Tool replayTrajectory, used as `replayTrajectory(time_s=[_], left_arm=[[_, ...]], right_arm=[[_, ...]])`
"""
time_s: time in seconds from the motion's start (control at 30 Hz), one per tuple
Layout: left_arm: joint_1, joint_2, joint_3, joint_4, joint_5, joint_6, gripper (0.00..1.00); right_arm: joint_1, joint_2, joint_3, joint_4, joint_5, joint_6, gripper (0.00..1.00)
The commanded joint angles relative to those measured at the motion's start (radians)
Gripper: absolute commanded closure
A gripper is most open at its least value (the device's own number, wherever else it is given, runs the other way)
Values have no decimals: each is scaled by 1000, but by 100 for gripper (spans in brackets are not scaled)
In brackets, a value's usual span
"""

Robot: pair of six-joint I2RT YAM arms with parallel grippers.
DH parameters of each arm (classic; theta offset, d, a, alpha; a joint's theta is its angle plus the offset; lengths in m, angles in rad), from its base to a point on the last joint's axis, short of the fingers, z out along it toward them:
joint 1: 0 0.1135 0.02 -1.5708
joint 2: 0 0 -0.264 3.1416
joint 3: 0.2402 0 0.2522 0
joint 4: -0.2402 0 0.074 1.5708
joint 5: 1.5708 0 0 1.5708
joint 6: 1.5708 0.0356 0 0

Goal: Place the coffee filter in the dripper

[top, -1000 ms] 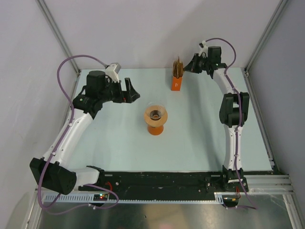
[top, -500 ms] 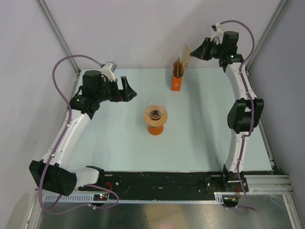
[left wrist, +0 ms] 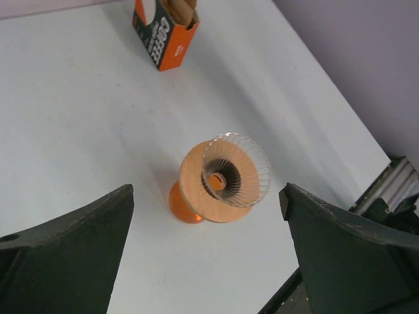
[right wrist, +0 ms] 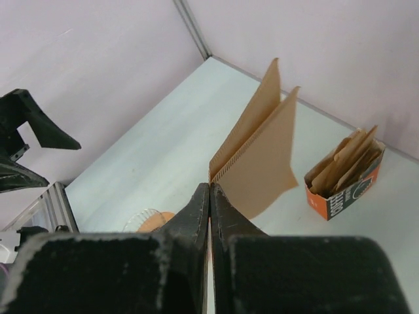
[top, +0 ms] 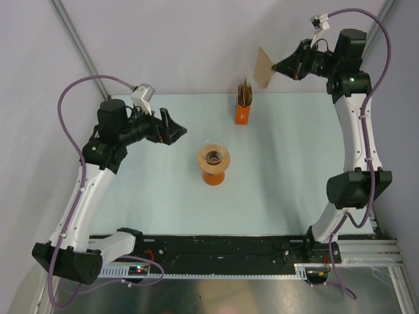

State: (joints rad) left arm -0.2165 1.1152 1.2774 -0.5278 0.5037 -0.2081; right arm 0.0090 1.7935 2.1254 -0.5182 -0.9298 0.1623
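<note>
My right gripper (right wrist: pixel 209 190) pinches the filter (right wrist: pixel 258 157) high over the box (top: pixel 243 114), my left gripper (top: pixel 177 124) hangs wide open, and the dripper (left wrist: pixel 236 171) mid-table stands empty, so carrying and seating it are left.

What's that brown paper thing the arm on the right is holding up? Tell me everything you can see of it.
It is the coffee filter, a thin light-brown paper, flat and fan-shaped, with two layers slightly parted at the top and a crimped seam along one edge. The right gripper pinches its side edge, holding it upright in the air, apart from the orange box of brown papers. Nothing else touches it.
</note>
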Motion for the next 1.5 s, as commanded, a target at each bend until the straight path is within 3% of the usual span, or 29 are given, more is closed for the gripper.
replayTrajectory(time_s=[0.0, 0.2, 0.4, 0.63, 0.77, 0.9, 1.23, 1.47], left_arm=[[5, -29, 32, 57, 86, 14, 0], [-5, -15, -21, 208, 120, 62, 0], [-20, 77, -55, 342, 279, 88, 2], [-35, 86, -178, 566, 361, 93, 2], [-37, 60, -268, 703, 419, 21, 1], [-37, 30, -366, 1017, 436, -168, 1], [-94, 1, -559, 1662, 393, -557, 0], [-155, 11, -568, 1796, 403, -600, 0]], right_arm=[[5, -41, -29, -3, -25, 1, 100], [36, -19, -80, 127, -141, 173, 100], [73, -62, -217, 289, -265, 332, 100], [115, -154, -383, 617, -397, 623, 100], [149, -212, -458, 859, -436, 838, 100], [190, -256, -488, 1050, -443, 1046, 100], [285, -323, -425, 934, -396, 1009, 100], [347, -351, -387, 812, -369, 917, 100]])
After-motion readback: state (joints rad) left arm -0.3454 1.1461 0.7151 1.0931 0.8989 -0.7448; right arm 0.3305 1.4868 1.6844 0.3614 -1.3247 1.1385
